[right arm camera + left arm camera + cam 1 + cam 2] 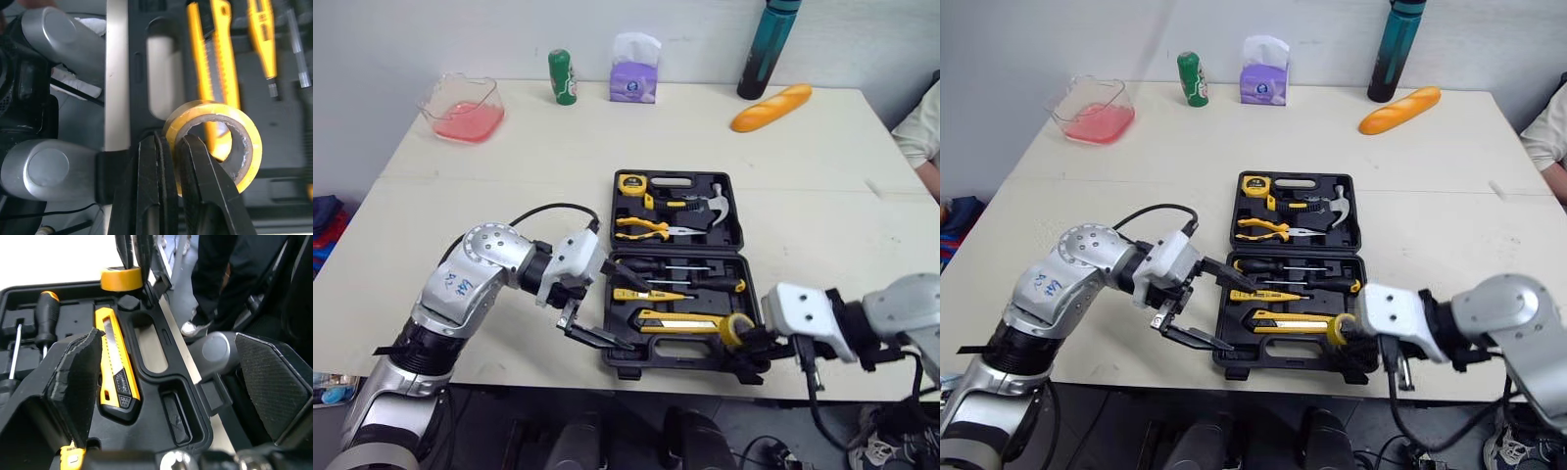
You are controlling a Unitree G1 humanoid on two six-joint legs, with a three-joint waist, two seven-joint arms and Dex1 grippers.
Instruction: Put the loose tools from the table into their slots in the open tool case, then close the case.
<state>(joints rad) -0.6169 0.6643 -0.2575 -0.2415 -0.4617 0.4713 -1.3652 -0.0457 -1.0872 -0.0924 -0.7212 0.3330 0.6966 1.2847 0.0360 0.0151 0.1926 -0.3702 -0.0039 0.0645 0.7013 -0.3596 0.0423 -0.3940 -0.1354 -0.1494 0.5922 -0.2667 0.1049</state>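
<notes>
The black tool case (677,359) lies open near the table's front edge, its lid flat behind it. The lid holds a hammer (713,206), pliers (641,227) and a tape measure (631,182). The near half holds screwdrivers (675,269) and a yellow utility knife (680,321). My right gripper (751,345) is shut on the wall of a yellow tape roll (244,147), holding it over the case's front right corner. My left gripper (626,313) stands open at the front left corner, one finger over the tools and one at the rim.
Along the far edge stand a clear container of pink liquid (463,108), a green can (562,76), a purple tissue pack (634,70), a dark bottle (764,49) and a bread loaf (771,107). A person's sleeve (925,137) shows at the right edge.
</notes>
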